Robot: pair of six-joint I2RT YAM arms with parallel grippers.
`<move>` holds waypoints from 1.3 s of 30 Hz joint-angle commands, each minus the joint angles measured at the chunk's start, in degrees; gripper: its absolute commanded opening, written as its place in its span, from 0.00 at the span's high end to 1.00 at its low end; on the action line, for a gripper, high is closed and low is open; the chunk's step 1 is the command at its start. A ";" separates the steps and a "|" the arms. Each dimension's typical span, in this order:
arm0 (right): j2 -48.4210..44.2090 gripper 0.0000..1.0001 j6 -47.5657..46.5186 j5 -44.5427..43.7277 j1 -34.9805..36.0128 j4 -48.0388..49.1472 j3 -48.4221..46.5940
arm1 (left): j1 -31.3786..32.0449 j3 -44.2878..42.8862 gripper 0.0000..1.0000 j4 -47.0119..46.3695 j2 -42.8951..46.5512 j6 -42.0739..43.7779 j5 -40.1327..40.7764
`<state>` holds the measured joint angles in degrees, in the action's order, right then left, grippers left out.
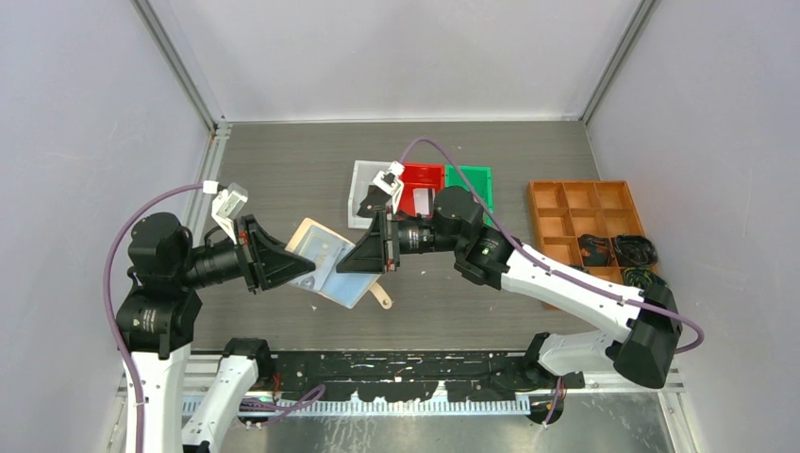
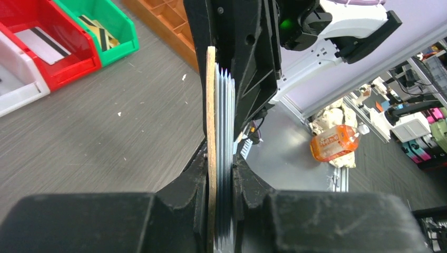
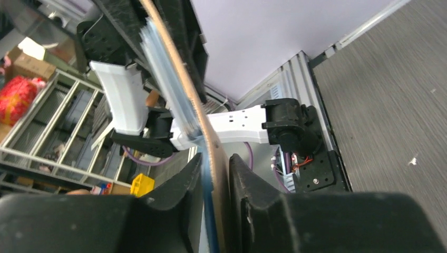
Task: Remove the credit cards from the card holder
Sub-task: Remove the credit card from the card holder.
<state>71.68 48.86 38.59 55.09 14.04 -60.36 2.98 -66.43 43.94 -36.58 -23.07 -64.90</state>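
The card holder (image 1: 325, 257) hangs over the middle of the bench (image 1: 283, 170). The left gripper (image 2: 219, 176) has its jaws pinching the left end, and the right gripper (image 3: 215, 174) has its jaws pinching the right edge. It is best to pull slowly, so nothing rips.

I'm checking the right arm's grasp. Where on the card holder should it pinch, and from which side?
Best at the card holder's edge opposite the left gripper, approached from the robot's right, where the right gripper now sits. The holder is thin and flat, tan cover and clear sleeves stacked, so the jaws should close across the stack.
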 commanded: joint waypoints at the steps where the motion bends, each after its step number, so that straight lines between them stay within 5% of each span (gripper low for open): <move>1: 0.44 0.77 -0.39 -5.84 0.35 -0.95 -1.58 | 0.09 -1.27 1.00 -1.89 0.70 1.85 3.13; 8: 0.82 0.99 1.99 -9.19 0.29 1.26 -1.43 | 0.15 0.68 0.80 -1.54 2.46 2.53 3.09; 20: -0.46 0.99 1.87 -8.57 0.01 0.69 0.07 | 0.12 -0.45 0.71 -0.24 1.83 1.03 -3.11; 26: -1.14 0.99 1.95 -7.93 0.02 0.15 -0.07 | 0.12 -1.04 0.64 1.68 2.02 2.61 0.78; 39: -1.59 0.99 2.58 -5.57 -0.03 0.56 -0.45 | 0.09 -0.75 0.70 0.24 3.23 3.43 9.94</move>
<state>72.99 50.94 31.59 55.22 10.76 -59.77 2.98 -66.22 46.54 -34.74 -20.51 -58.48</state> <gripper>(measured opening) 0.125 0.321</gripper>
